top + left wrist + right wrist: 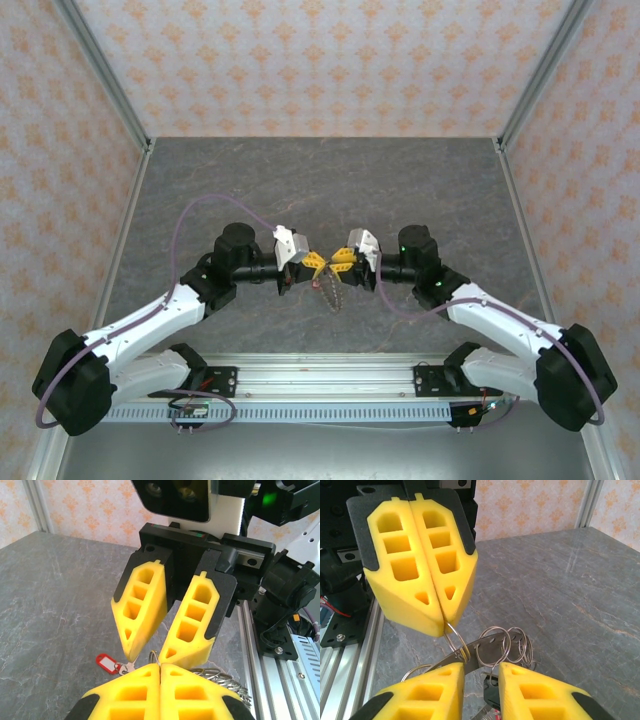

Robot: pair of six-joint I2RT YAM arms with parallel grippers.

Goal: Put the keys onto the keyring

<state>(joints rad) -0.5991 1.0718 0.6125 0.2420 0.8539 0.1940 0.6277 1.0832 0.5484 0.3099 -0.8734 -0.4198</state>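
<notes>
My left jaws are clenched tip to tip on a thin wire loop of the keyring [487,641], and the rest of the bundle hangs off that pinch. From above, the two sets of jaws meet nose to nose over the middle of the bench [50,605], and the keyring [330,292] dangles at 6 o'clock from where they meet.

My right jaws are released, with a clear gap between the pads. In the right wrist view they sit at 6 o'clock, straddling the lower rings. The pinched loop is at 11 o'clock from that gap, just under the left tips. The keyring's flat curved band crosses the view from about 8 o'clock up to 2 o'clock, so its long axis lies roughly across the right jaws' gap, not along it. A dark piece sits low between the right pads. It may be a key tag, but I can't tell.

One key [106,662] with a red tag hangs above the bench, with the bundle. In the left wrist view it is at 8 o'clock from the right jaws' tips.

As I judge it, the right arm [500,320] is the free one and the nearer to any working move. It needs to close on the band or a ring just below the left pinch.
</notes>
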